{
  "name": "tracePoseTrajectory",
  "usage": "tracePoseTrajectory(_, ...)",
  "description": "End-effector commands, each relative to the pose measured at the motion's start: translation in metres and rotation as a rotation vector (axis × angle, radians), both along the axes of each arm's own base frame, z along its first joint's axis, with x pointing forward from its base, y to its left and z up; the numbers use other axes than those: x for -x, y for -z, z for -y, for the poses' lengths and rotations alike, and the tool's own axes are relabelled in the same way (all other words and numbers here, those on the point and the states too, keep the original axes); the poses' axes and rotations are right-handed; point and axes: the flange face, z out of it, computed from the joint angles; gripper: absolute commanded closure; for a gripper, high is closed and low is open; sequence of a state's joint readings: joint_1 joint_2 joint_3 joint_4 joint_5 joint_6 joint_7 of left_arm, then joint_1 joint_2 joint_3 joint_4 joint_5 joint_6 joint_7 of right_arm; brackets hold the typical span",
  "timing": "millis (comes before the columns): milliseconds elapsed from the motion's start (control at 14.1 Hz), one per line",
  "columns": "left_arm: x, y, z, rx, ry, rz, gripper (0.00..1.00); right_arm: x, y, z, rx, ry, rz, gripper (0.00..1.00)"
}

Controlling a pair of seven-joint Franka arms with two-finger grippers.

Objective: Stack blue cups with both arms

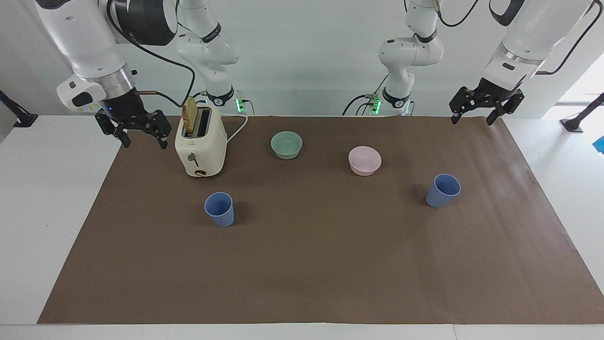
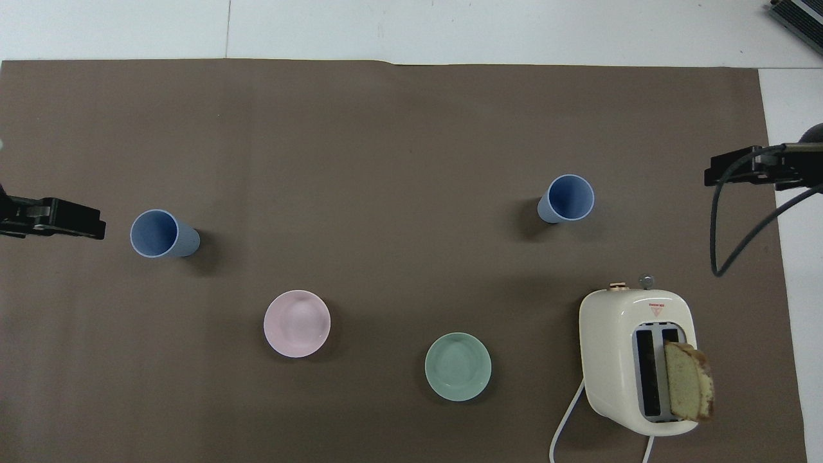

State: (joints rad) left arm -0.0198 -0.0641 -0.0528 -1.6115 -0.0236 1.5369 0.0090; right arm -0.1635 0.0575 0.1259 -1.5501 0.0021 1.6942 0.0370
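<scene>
1. Facing view: two blue cups stand upright and well apart on the brown mat (image 1: pixel 311 264). One blue cup (image 1: pixel 219 209) sits toward the right arm's end of the table, farther from the robots than the cream toaster (image 1: pixel 200 144); the other blue cup (image 1: pixel 443 190) sits toward the left arm's end.
2. The toaster holds a slice of bread (image 1: pixel 189 115) upright in one slot (its cord trails off toward the robots).
3. Between the cups' ends, and nearer to the robots than either, lie a green bowl (image 1: pixel 286 144) and a pink bowl (image 1: pixel 364 160), apart from each other.
4. The right gripper (image 1: pixel 140 138) hangs in the air over the mat's edge beside the toaster, fingers spread apart and holding nothing.
5. The left gripper (image 1: pixel 472 116) hangs over the mat's edge at its own end, fingers likewise apart and empty, clear of the cup there.
6. Overhead view: the cup at the left arm's end (image 2: pixel 162 233) and the cup at the right arm's end (image 2: pixel 567 199) both show open mouths, neither nested in the other.
7. The left gripper (image 2: pixel 54 217) shows only its tip beside its cup, not touching it.
8. The right gripper (image 2: pixel 746 167) shows at the mat's edge.
9. The pink bowl (image 2: pixel 297 323), green bowl (image 2: pixel 458 366) and toaster (image 2: pixel 636 357) lie nearer to the robots than the cups.
</scene>
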Motion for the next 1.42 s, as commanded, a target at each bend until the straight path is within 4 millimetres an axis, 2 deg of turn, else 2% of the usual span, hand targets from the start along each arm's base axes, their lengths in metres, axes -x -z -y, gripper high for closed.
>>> tracePoseTrajectory(0,-0.001,0.012,-0.018,-0.008,-0.023,0.016,0.0,0.005,-0.003,0.002,-0.008,-0.005,0.007,0.0)
tracePoseTrajectory(354,-0.018,0.045,-0.054,-0.007,-0.1,0.069,0.0,0.005,-0.003,0.002,-0.008,-0.005,0.009,0.0)
tracePoseTrajectory(566,-0.032,0.08,-0.072,-0.006,-0.135,0.055,0.0,0.005,-0.003,0.001,-0.008,-0.007,0.009,0.0)
tracePoseTrajectory(708,-0.039,0.107,-0.078,-0.005,-0.145,0.055,0.0,0.005,-0.003,0.002,-0.006,-0.005,0.007,0.0)
tracePoseTrajectory(991,-0.037,0.159,-0.085,-0.005,-0.181,0.012,0.0,0.005,-0.003,0.001,-0.007,-0.005,0.009,0.0)
tracePoseTrajectory(1133,-0.043,0.184,-0.088,-0.003,-0.202,0.004,0.0,0.005,-0.003,0.001,-0.006,-0.005,0.01,0.0)
tracePoseTrajectory(1345,-0.052,0.221,-0.084,-0.002,-0.241,-0.008,0.0,0.005,-0.003,0.001,-0.008,-0.005,0.01,0.0)
